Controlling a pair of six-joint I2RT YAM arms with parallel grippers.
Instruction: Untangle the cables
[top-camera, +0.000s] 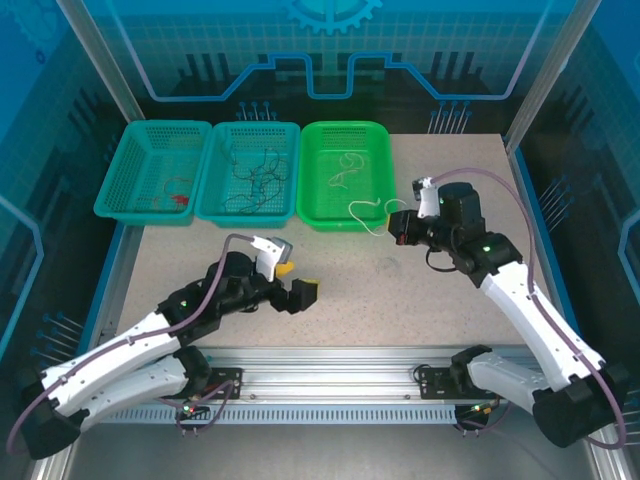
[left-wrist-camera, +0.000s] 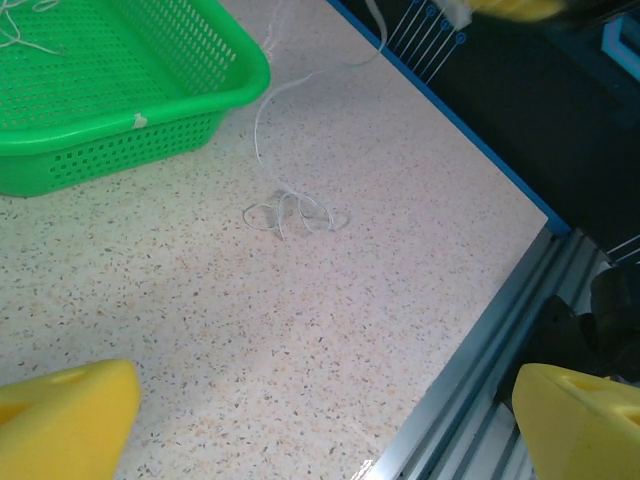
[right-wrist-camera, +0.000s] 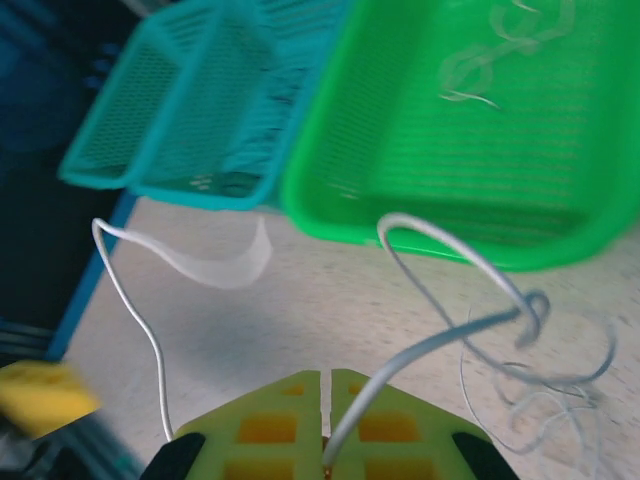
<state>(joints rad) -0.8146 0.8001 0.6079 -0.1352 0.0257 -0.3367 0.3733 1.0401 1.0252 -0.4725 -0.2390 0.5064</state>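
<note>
A whitish cable (right-wrist-camera: 452, 255) comes out from between the pressed-together fingers of my right gripper (right-wrist-camera: 330, 385), which is shut on it. It loops up in front of the green basket (right-wrist-camera: 450, 150). From above, this cable (top-camera: 365, 210) trails left from the right gripper (top-camera: 397, 225) along the basket's front edge. A separate thin, tangled cord (left-wrist-camera: 290, 212) lies on the table. My left gripper (top-camera: 297, 280) hovers open over the near middle of the table, its yellow fingers (left-wrist-camera: 60, 420) wide apart with nothing between them. Red cables (top-camera: 178, 197), black cables (top-camera: 255, 180) and white cables (top-camera: 345, 170) lie in the three baskets.
Two teal baskets (top-camera: 155, 170) (top-camera: 250, 215) and the green basket (top-camera: 345, 215) stand side by side at the back. The table's right edge with its blue rim (left-wrist-camera: 480, 140) and the metal front rail (top-camera: 330, 365) bound the speckled surface.
</note>
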